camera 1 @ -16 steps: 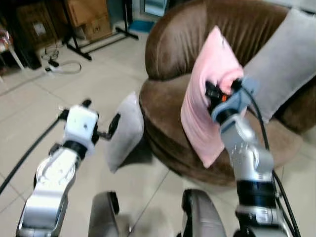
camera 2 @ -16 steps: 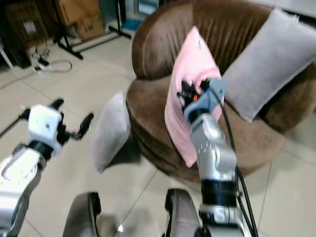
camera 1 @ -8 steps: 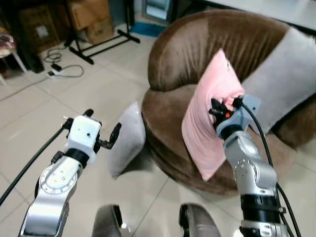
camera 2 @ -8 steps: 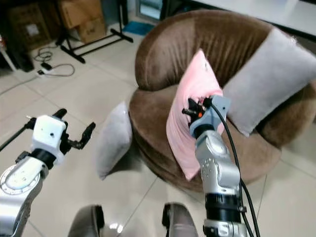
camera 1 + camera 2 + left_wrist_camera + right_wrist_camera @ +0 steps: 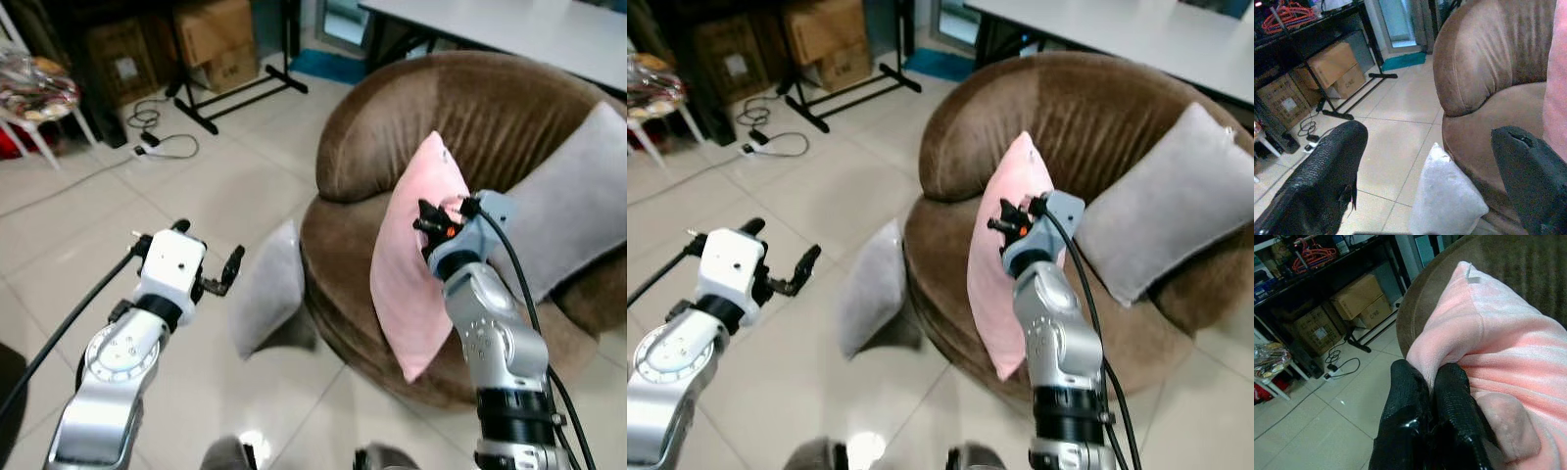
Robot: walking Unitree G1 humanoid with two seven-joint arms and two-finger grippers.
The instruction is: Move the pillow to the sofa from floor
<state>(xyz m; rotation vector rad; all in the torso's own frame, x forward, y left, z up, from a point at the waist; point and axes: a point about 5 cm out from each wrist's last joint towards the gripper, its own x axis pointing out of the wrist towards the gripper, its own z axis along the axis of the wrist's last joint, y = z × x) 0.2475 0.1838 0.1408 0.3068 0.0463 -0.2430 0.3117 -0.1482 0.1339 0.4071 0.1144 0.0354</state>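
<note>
Sofa (image 5: 460, 117) comes first: you now see all of its brown back, since the camera has pulled up and away over the last second. Against its far arm leans a grey cushion (image 5: 578, 211). Your pink pillow (image 5: 416, 255) hangs upright before the seat, its low corner over the seat's front edge, as before. A grey pillow (image 5: 269, 299) leans on the sofa's base. Your right gripper (image 5: 1430, 389) stays clenched on a pink fold; your left gripper (image 5: 208, 257) hovers spread over the tiles.

Cardboard boxes (image 5: 217, 39), a black stand (image 5: 235, 93) and cables (image 5: 157, 147) on floor tiles (image 5: 78, 235).
</note>
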